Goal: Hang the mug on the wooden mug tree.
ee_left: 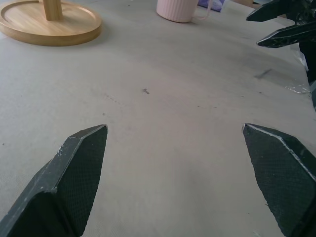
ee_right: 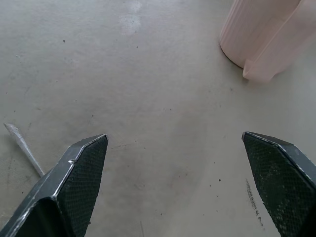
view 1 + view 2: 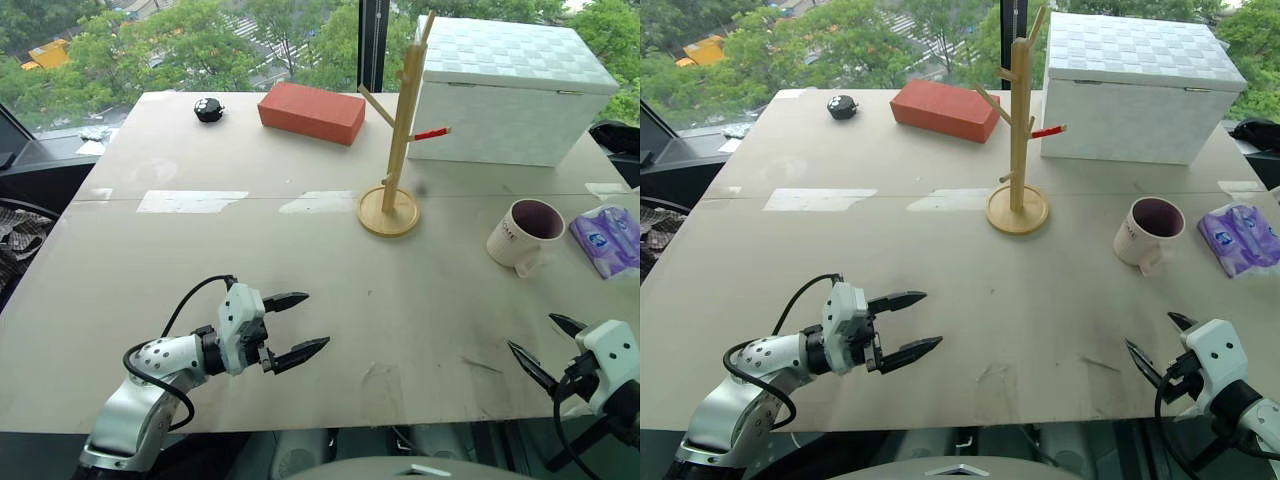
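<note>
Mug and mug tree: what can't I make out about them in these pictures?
- Mug: the dark lettering on its side is too small to read in the head views; in the right wrist view the top edge cuts off its rim.
- Wooden mug tree: the pole's top is in full view in the head views; the left wrist view cuts off everything above the base.
- Purple packet: cut off by the right edge.
</note>
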Tool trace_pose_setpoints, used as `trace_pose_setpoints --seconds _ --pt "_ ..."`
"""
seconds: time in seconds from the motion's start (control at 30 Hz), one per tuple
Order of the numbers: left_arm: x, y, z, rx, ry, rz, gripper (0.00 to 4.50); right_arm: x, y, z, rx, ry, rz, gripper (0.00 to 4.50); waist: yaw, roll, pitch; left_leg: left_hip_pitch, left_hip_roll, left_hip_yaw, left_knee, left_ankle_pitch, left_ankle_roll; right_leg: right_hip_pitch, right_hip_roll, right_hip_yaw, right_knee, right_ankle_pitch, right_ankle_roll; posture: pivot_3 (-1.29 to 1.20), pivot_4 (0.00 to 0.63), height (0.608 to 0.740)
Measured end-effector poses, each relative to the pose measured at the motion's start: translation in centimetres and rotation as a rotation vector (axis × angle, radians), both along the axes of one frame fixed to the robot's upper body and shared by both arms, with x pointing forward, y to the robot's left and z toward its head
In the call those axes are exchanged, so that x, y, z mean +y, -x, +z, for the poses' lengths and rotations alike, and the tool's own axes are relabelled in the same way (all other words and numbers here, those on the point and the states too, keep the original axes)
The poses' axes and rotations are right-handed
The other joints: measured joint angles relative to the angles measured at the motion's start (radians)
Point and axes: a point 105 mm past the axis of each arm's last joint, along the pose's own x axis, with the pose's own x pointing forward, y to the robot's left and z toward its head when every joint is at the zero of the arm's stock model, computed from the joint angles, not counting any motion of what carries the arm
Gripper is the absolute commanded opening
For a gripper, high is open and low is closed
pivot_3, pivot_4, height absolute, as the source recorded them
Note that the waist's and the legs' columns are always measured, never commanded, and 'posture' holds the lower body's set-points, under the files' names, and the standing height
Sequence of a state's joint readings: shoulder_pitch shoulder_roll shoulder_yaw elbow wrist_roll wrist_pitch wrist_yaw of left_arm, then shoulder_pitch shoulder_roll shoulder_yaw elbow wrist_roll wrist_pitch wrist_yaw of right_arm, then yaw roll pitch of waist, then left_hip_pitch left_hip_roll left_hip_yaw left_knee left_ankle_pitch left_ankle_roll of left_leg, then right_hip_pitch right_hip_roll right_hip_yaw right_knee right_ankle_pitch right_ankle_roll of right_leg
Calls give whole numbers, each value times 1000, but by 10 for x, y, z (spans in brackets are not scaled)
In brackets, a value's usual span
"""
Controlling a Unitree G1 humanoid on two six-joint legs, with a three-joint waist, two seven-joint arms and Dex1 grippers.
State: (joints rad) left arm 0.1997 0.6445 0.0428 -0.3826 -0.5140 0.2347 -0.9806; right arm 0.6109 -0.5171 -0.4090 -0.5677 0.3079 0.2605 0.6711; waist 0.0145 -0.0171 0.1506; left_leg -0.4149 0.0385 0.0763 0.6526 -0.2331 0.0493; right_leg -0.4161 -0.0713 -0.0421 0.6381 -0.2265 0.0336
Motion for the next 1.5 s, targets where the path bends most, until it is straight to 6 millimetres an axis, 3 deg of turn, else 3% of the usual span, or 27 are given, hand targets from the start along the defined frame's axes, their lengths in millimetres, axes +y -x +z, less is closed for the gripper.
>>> trace_pose_setpoints --seconds 0.07,0.23,0.53,1.1,1.2,1.43,1.5 --pt "0 0 1 -1 0 -3 4500 0 -1 0 -8 3 -5 4407 0 0 0 1 0 0 0 0 0 0 0 0 0 0 0 0 150 740" --pt "-15 -14 38 -122 58 -111 4500 7 -35 7 -175 -32 -251 4407 -2 2 -3 1 0 -1 1 -3 -5 0 -1 -1 1 1 -1 0 150 740" --pt "-33 -12 63 -195 91 -208 4500 5 -82 26 -282 -61 -519 4407 0 2 -3 0 0 2 0 0 0 0 6 0 1 3 -4 0 150 740" --pt "-37 -11 65 -203 109 -183 4500 -15 -98 14 -224 39 -696 4407 -3 2 -3 1 0 3 1 0 0 0 7 1 3 1 -1 0 150 740" --pt "-37 -10 64 -198 108 -184 4500 -15 -103 13 -223 46 -710 3626 -4 2 -3 1 0 3 1 0 0 -1 7 1 3 1 -1 0 150 740" --pt "-37 -7 63 -192 102 -185 4500 -17 -117 5 -206 37 -730 259 -4 2 -3 1 0 4 1 0 0 -1 7 1 3 1 -2 0 150 740" --pt "-37 -7 63 -190 99 -180 4500 -15 -123 22 -279 19 -714 45 -5 1 -3 1 0 3 1 0 0 0 8 1 3 1 -2 0 150 740"
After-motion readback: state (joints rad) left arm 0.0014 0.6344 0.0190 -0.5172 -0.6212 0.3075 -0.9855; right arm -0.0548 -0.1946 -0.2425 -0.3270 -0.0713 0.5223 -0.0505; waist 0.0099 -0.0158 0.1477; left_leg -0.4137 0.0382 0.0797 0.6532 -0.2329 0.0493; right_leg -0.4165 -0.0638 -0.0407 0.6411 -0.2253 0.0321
